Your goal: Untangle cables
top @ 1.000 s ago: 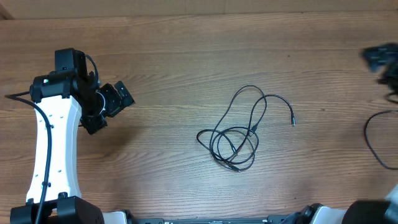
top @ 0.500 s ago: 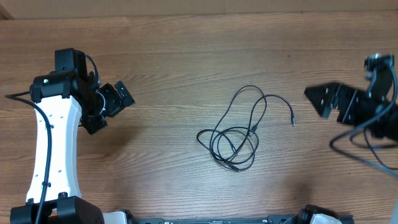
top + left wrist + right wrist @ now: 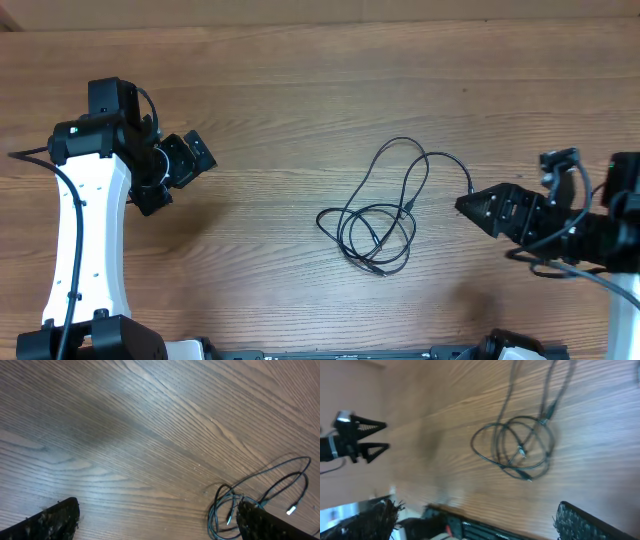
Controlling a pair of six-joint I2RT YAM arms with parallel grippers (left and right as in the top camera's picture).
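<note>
Cables (image 3: 380,225) first, Ben: where do they lie?

Just right of centre in the overhead frame, Mia, in one loose heap flat on the table (image 3: 300,80). Nothing holds them. The left wrist view has them at its lower right (image 3: 250,502), and the right wrist view has them at upper centre (image 3: 520,450).

How will they handle?

I judge them light, limp and thin. They will drag and slide on the wood, and a pull on one loop will likely tighten the others. They are far thinner than the fingers, so a pinch has to close right down to the table.

Where would you take hold?

At the plug end (image 3: 471,197) that trails out to the right of the heap. It lies clear of the loops and is stiffer than the cord.

And the grippers?

The left gripper (image 3: 180,180) sits at the far left, well apart from the heap, with its jaws wide apart. The right gripper (image 3: 480,210) points in from the right edge, high above the table, jaws also spread and holding nothing. It does not touch the cables.

Counts?

One heap and two grippers. I make out four plug-like ends, so probably two cords, but the overlaps keep me from being sure.
</note>
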